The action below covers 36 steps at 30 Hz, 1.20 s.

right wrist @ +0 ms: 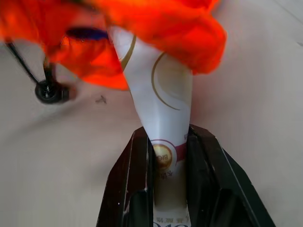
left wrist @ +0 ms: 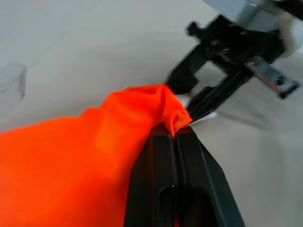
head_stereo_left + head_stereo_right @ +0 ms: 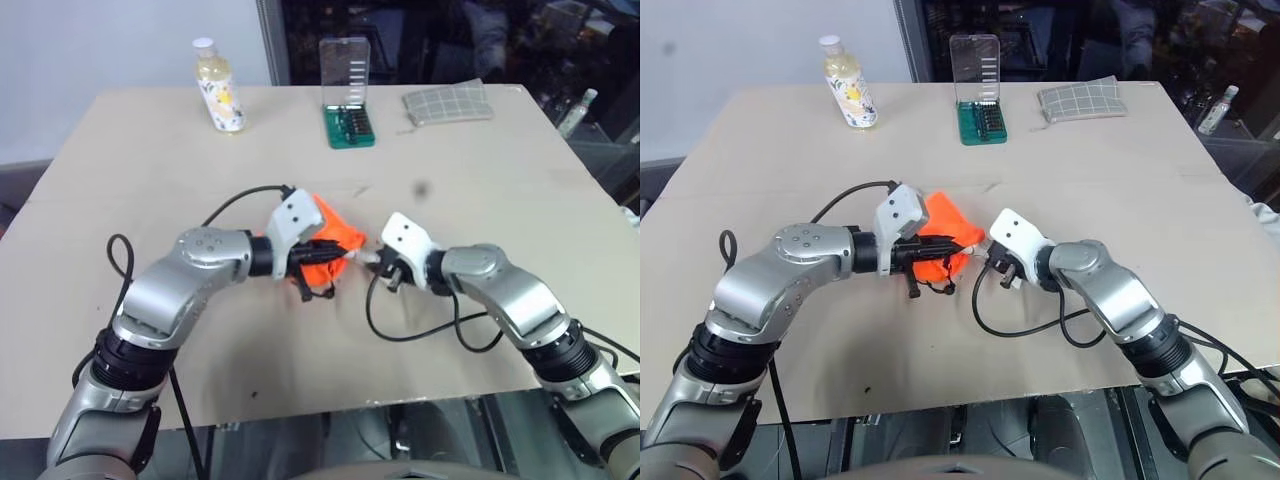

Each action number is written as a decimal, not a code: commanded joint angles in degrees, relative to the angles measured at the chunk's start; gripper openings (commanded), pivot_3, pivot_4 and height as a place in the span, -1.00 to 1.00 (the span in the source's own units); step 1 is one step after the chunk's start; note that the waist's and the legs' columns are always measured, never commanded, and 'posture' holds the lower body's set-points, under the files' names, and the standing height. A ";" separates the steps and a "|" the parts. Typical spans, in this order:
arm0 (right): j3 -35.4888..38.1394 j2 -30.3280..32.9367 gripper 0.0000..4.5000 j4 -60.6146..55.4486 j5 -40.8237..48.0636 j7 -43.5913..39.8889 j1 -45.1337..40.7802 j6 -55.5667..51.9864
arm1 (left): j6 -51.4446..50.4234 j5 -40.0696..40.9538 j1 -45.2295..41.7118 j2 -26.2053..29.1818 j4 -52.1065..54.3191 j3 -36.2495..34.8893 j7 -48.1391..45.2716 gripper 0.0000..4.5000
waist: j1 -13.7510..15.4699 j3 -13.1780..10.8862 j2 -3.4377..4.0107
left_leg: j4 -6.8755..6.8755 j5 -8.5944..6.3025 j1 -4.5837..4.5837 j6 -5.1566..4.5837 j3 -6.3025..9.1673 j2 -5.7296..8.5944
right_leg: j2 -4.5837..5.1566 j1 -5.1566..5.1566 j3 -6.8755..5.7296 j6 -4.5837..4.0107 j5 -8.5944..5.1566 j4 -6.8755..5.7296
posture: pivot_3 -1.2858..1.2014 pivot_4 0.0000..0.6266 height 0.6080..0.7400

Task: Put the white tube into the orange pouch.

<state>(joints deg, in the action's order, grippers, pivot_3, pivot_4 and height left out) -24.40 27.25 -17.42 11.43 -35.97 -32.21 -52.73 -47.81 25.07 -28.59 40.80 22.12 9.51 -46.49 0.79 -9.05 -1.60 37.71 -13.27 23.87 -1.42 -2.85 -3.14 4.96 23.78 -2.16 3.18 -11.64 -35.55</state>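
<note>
The orange pouch (image 3: 332, 240) lies bunched at the middle of the table, between my two arms. My left gripper (image 2: 176, 130) is shut on the fabric edge at its mouth, holding that edge up. The white tube (image 1: 163, 90) sits between the fingers of my right gripper (image 1: 169, 137), which is shut on its lower part. The tube's far end reaches under the orange fabric into the pouch mouth and is hidden there. A black drawstring cord with a toggle (image 1: 49, 91) hangs from the pouch. In the head view the right gripper (image 3: 372, 262) meets the pouch from the right.
At the table's far side stand a white-capped bottle of yellowish liquid (image 3: 218, 85), a green case with a clear lid (image 3: 348, 95) and a grey checked pouch (image 3: 447, 103). Black cables loop on the table by both arms. The near table edge lies just below my arms.
</note>
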 commanded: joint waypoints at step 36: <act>24.44 -12.08 0.77 -14.62 7.69 11.32 1.28 -8.74 | -18.33 23.06 -21.94 -25.38 -26.80 -29.95 15.34 -1.00 | -0.06 -0.07 -0.05 | -0.05 0.00 0.02 0.00 0.09 -0.01 | -0.04 0.01 -0.04 0.23 0.13 -0.06 | 0.03 -0.52 1.00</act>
<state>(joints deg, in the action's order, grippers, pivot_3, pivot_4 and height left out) -2.72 14.58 -28.25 17.69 -25.64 -31.14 -59.28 -64.42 41.42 -45.05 15.42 -3.69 -12.16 -33.70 0.73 -9.12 -1.65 37.66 -13.26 23.89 -1.43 -2.73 -3.15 4.92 23.78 -2.21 3.41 -11.51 -35.62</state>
